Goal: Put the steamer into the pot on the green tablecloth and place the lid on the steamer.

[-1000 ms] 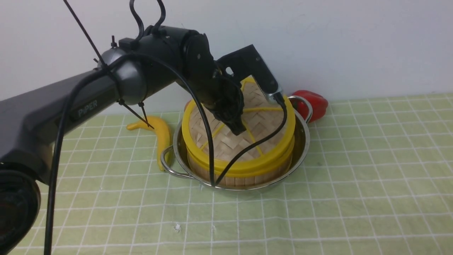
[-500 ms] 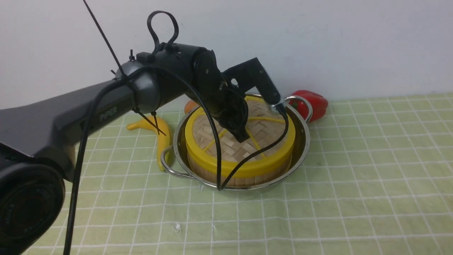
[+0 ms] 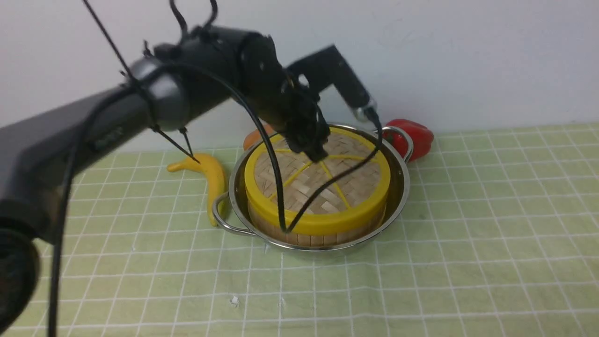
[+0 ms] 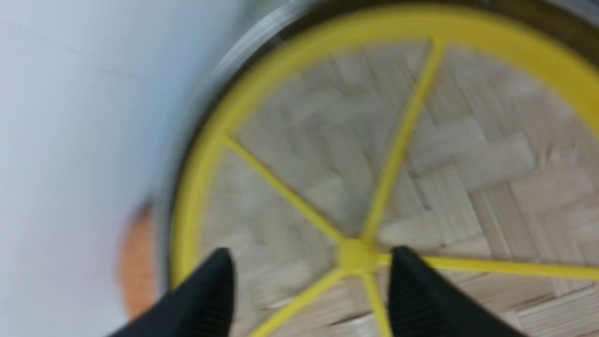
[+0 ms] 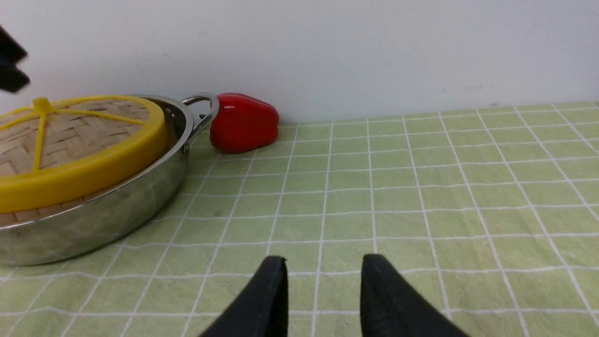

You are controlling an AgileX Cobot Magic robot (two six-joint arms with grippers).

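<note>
- Front view: White wall behind, the green tablecloth (image 3: 468, 210) carries the pot (image 3: 398, 206); the steamer (image 3: 318, 236) sits inside, the lid (image 3: 323, 187) flat on top. The left gripper (image 3: 311, 152) hangs just above it. A banana (image 3: 213, 173) and red pepper (image 3: 414, 135) flank the pot.
- Left wrist view: Fingers (image 4: 412, 295) spread wide, empty, straddling the lid's knob (image 4: 356, 255).
- Right wrist view: The right gripper (image 5: 323, 290) stands partly parted, empty, over bare cloth.

Shiny steel pot (image 3: 398, 187) w/ two wire loop handles sits on pale green grid tablecloth (image 3: 468, 243), at 12 o'clock of cloth near wall, slatted bamboo steamer (image 3: 318, 234) upright inside it, flat woven yellow-rimmed lid (image 3: 323, 187) level on steamer.
</note>
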